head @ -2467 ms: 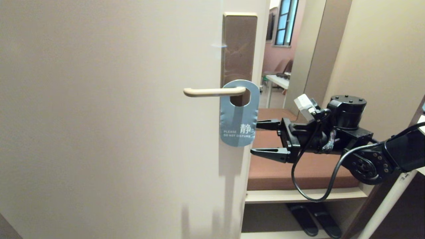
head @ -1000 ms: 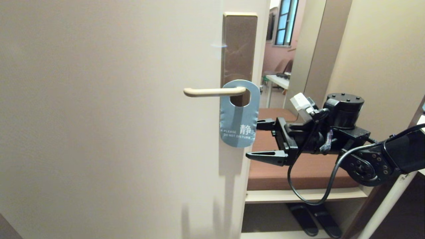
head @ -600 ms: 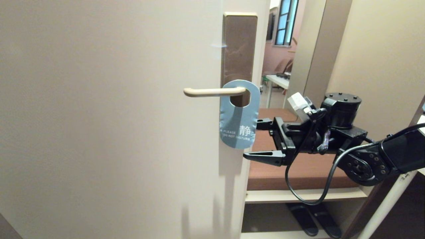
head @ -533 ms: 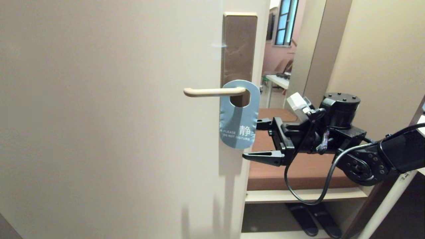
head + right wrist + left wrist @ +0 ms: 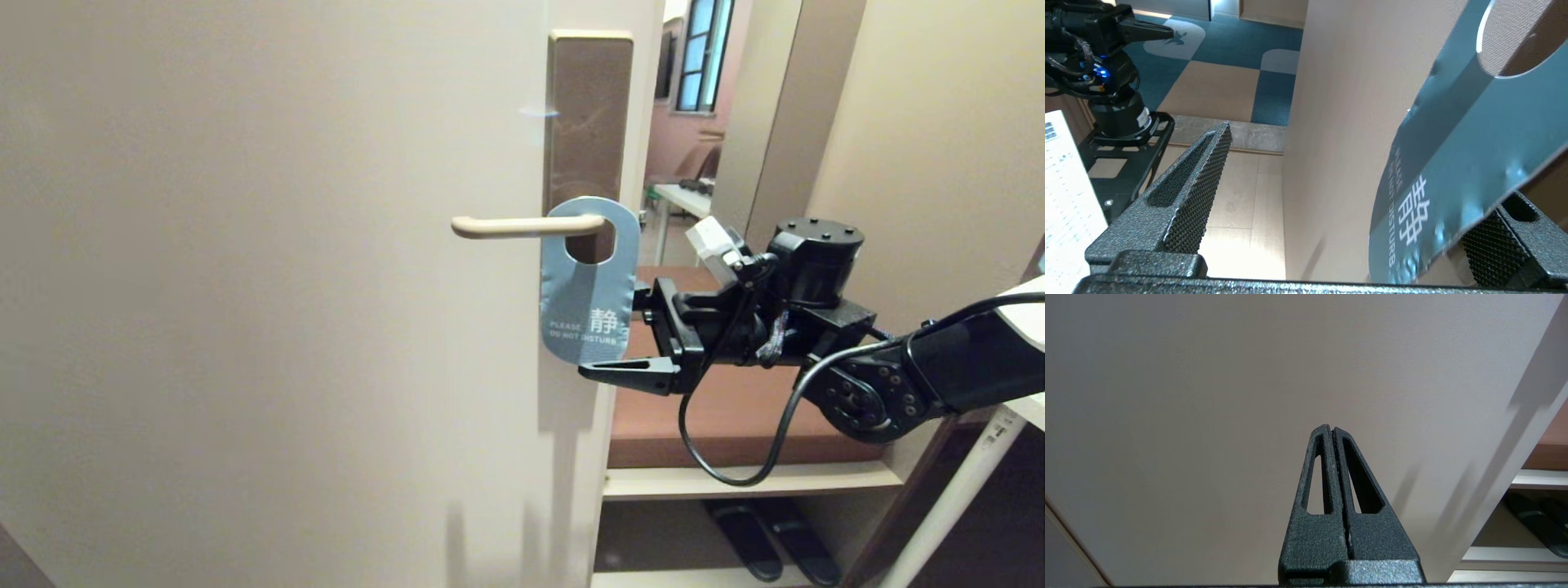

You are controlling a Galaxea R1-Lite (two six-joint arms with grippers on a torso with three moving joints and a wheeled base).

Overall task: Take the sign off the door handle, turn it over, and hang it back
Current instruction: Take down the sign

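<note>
The sign [image 5: 588, 282], a flat blue door hanger with white lettering, hangs by its round hole on the slim cream lever door handle [image 5: 522, 226] in my head view; my right gripper [image 5: 612, 339] is spread wide at its lower right edge, far finger hidden behind it. My left wrist view shows only my left gripper [image 5: 1333, 430] pressed shut, holding nothing. In my right wrist view the sign [image 5: 1457, 163], cut off at the frame, lies between my fingers [image 5: 1196, 179], empty.

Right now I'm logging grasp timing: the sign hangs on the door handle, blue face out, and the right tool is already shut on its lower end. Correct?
Not quite. The right tool is open, straddling the lower end of the sign, as the right wrist view shows. The sign does hang on the door handle, blue face out.
</note>
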